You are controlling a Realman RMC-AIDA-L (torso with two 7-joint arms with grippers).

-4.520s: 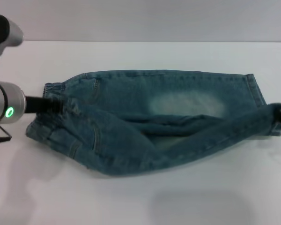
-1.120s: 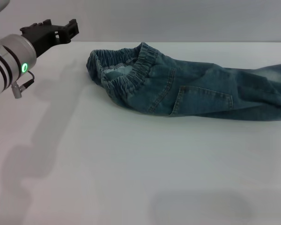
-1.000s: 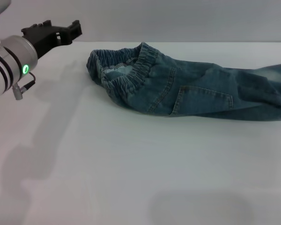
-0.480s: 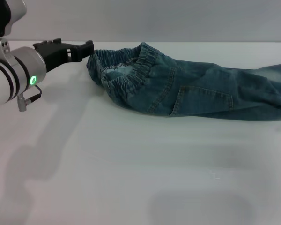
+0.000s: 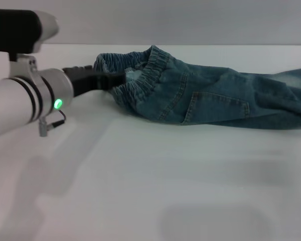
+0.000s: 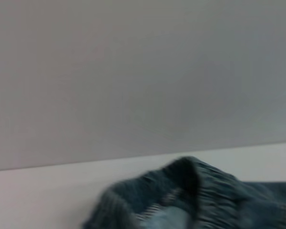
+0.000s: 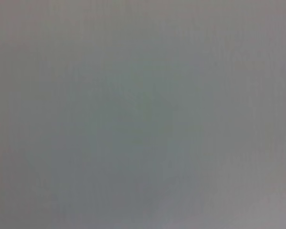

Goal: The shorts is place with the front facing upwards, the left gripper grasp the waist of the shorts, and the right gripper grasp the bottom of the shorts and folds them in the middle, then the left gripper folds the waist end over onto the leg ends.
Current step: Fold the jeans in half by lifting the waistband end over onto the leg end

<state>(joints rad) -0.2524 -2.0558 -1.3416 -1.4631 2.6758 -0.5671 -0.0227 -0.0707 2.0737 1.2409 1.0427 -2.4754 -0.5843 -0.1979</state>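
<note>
Left claw (image 5: 108, 80) now advanced rightward over desk (image 5: 140, 175) above waistband of shorts (image 5: 205, 98); finger state indeterminable; grasp imminent.

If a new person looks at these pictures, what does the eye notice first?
First, the shorts, folded lengthwise across the far side of the white table, elastic waist toward the robot's left. Next, the left gripper reaching over that waist opening, a green light glowing on its arm.

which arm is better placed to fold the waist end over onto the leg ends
Left. The left gripper is already above the elastic waistband of the shorts. The right gripper is not in view.
</note>
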